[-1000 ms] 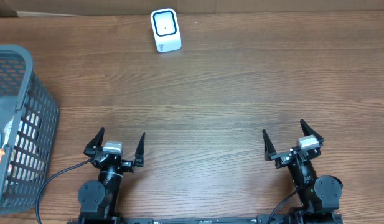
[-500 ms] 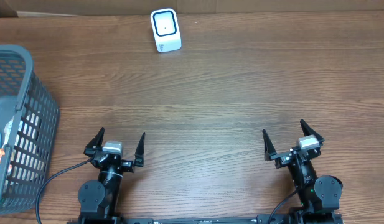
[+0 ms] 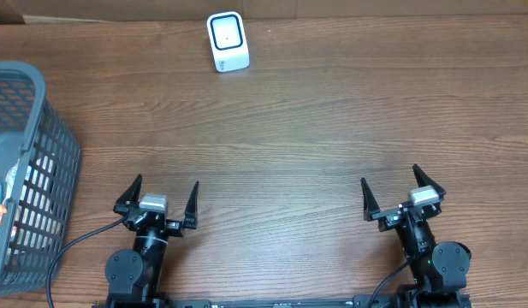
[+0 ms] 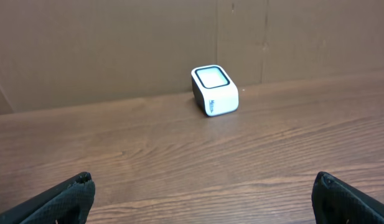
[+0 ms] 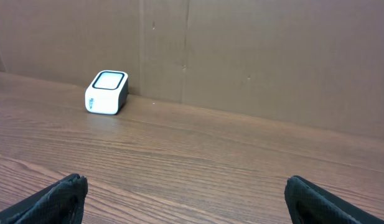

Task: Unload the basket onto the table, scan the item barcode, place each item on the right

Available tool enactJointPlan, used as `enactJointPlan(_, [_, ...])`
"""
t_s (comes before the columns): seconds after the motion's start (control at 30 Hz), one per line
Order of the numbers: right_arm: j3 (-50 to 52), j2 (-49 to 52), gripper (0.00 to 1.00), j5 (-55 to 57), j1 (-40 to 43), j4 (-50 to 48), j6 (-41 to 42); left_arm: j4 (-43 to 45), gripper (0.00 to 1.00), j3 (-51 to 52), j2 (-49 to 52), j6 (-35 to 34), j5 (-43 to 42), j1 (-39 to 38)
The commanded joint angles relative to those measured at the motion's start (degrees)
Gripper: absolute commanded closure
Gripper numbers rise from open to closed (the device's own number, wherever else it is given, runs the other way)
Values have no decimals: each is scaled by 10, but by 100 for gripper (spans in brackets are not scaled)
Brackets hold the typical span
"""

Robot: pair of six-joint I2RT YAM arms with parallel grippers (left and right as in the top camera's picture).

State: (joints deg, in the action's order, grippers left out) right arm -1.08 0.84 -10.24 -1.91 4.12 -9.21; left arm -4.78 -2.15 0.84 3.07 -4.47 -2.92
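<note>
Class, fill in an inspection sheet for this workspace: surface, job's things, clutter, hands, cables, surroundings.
Surface: wooden table, bare in the middle.
Job's things: white scanner at the far edge; grey basket at the left edge, contents unclear.
Clutter: nothing seen.
Hands: left hand and right hand open, empty.
Cables: black cable by the left arm's base.
Surroundings: brown cardboard wall behind.

One white scanner (image 3: 228, 41), one grey basket (image 3: 60, 162), one wooden table (image 3: 289, 145), two arms (image 3: 131, 269), four fingers (image 3: 192, 198)

Overhead looks down; low wrist views share the scanner (image 4: 214, 91).
</note>
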Motion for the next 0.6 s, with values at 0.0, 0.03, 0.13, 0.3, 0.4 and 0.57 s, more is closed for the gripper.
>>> enactJointPlan(0.0, [6, -7, 0, 0, 1, -2, 4, -4, 1, -17, -5, -16, 4, 0])
enactJointPlan(0.03, [6, -7, 0, 0, 1, -2, 4, -5, 0, -17, -5, -21, 4, 0])
enactJointPlan(0.13, [6, -7, 0, 0, 1, -2, 4, -5, 1, -18, -5, -31, 4, 0])
enactJointPlan(0.3, [6, -7, 0, 0, 1, -2, 4, -43, 0, -68, 5, -49, 4, 0])
enactJointPlan(0.4, [6, -7, 0, 0, 1, -2, 4, -69, 0, -118, 37, -48, 4, 0])
enactJointPlan(0.57, [6, -7, 0, 1, 1, -2, 4, -122, 0, -238, 148, -55, -9, 0])
